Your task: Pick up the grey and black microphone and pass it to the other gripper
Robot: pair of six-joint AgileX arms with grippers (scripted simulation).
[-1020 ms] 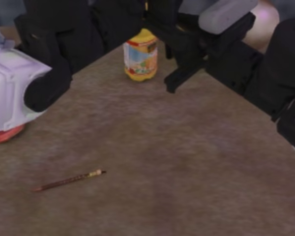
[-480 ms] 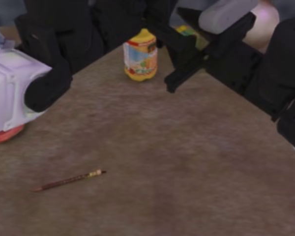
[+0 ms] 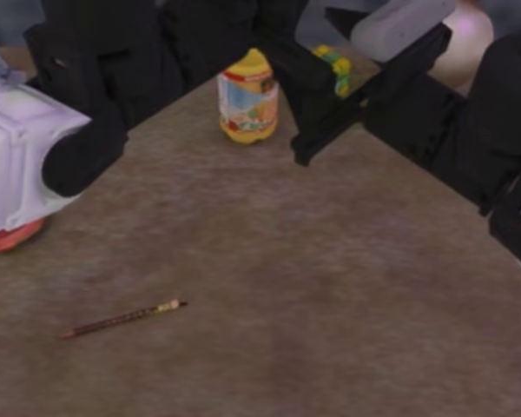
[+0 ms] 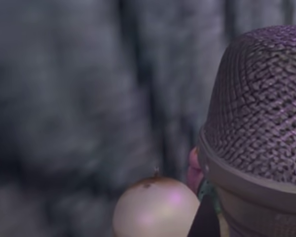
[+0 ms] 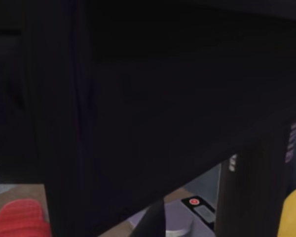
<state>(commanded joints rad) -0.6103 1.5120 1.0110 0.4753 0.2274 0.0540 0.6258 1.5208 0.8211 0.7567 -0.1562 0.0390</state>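
The grey and black microphone's mesh head [image 4: 261, 118] fills one side of the left wrist view, upright and very close. Its black handle is out of sight, and I cannot make the microphone out in the top view. My left gripper [image 3: 82, 156] reaches from its boxy white housing [image 3: 13, 165] at the table's left edge to the far middle. At the far middle of the table is my right gripper [image 3: 317, 126], below its rounded grey-white housing [image 3: 399, 26]. It is open, with nothing seen between its black fingers. The right wrist view is mostly dark.
A yellow juice bottle [image 3: 248, 97] stands just left of the right gripper. Behind that gripper shows a green and yellow object [image 3: 334, 59]. A thin brown pencil [image 3: 122, 319] lies near the front left. A red object [image 3: 9, 236] sits under the left housing. A peach ball [image 4: 155, 210] lies beyond the microphone head.
The left gripper's black end has shifted, uncovering the green and yellow object behind it. The bottle and pencil have not moved.
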